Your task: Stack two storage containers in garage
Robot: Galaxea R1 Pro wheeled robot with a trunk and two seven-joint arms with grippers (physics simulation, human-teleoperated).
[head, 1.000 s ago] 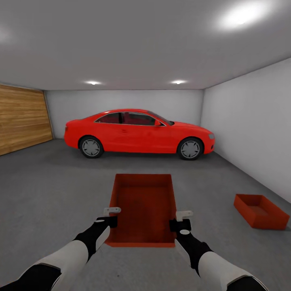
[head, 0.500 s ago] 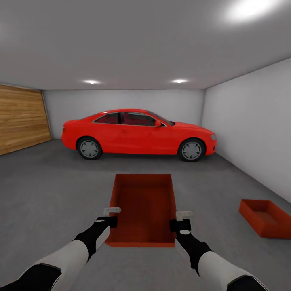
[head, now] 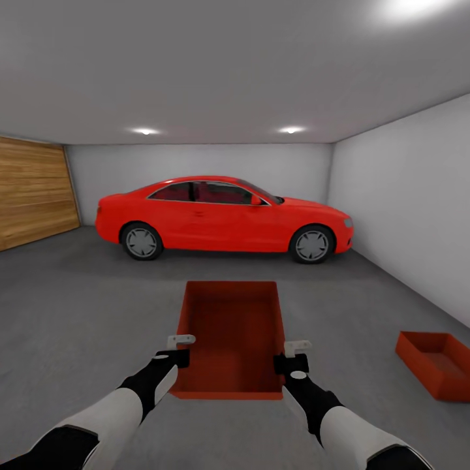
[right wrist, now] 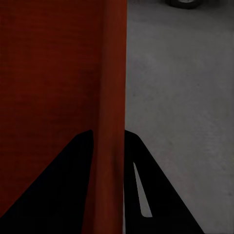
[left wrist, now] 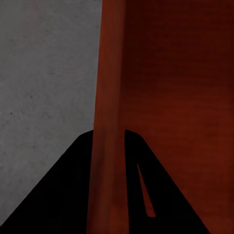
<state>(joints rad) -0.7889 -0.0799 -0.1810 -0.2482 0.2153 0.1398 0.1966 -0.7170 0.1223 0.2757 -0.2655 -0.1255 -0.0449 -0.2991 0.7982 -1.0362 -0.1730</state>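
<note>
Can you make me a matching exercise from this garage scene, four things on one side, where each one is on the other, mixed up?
Things:
1. held bin
2. second bin
3. car
4. wooden door

Places:
A. on the floor by the right wall
B. along the left wall
C. between both grippers, off the floor
D. parked at the back wall

Pairs: 1-C, 2-A, 3-D, 4-B

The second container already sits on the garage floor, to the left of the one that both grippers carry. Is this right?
Not quite: the second container sits to the right of the carried container, as the head view shows. It is on the floor, and the left gripper and right gripper carry the other.
</note>
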